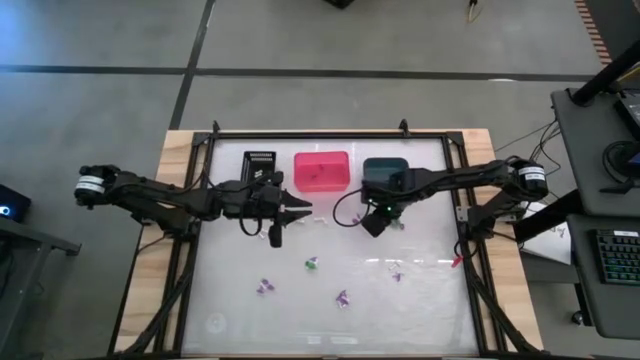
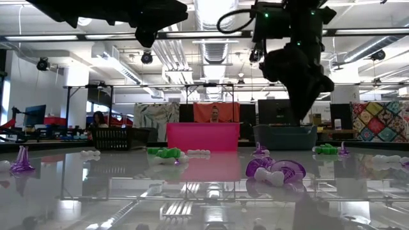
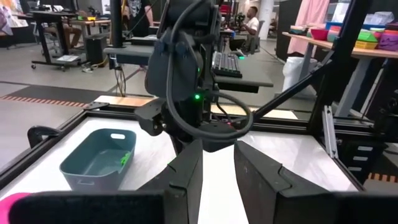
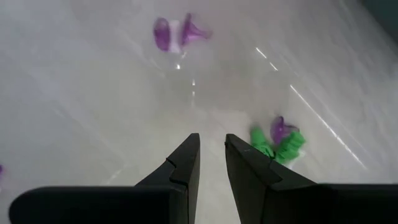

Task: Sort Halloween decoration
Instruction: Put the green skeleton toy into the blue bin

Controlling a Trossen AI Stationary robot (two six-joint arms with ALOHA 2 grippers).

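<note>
Right pincer poised nearest a green-and-purple trinket pair in front of the teal bin.

The right pincer (image 4: 212,158) hangs above the bench (image 1: 430,300) just in front of the teal bin (image 1: 384,172), fingers a narrow slot apart and grasping nothing. In its wrist view a green trinket (image 4: 278,147) touching a purple one (image 4: 279,129) lies just beside one fingertip, off to the side rather than between the tips, so I judge a small sideways shift comes before any descent. Another purple trinket (image 4: 180,32) lies farther ahead. The left pincer (image 1: 277,226) hovers near the black bin (image 1: 260,164), also slightly parted and empty, farther from this pair. Other trinkets scatter toward the near edge.
</note>
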